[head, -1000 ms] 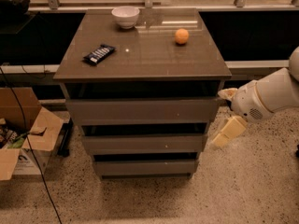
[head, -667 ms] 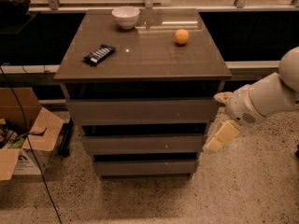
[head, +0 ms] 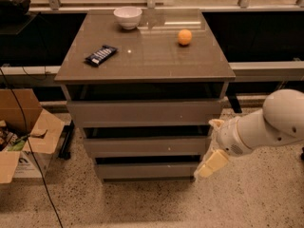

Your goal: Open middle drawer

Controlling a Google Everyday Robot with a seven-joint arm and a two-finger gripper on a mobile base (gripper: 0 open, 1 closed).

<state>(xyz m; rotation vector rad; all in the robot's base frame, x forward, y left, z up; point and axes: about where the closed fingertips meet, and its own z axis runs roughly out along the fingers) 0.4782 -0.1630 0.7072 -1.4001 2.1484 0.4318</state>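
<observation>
A grey cabinet with three drawers stands in the middle of the camera view. The middle drawer (head: pixel 147 146) is shut, its front flush between the top drawer (head: pixel 145 113) and the bottom drawer (head: pixel 145 171). My gripper (head: pixel 212 146) is on a white arm that comes in from the right. It is in front of the right end of the middle drawer's front, still short of it. One cream fingertip (head: pixel 213 163) points down toward the bottom drawer, the other sits near the top edge of the middle drawer.
On the cabinet top (head: pixel 156 61) lie a white bowl (head: pixel 128 17), an orange (head: pixel 185 36) and a dark snack bar (head: pixel 100 55). An open cardboard box (head: pixel 23 137) and a black cable (head: pixel 33 170) are on the floor at the left.
My arm and gripper have moved left, from beside the cabinet's right edge toward the right end of the middle drawer's front. The drawers have not moved.
</observation>
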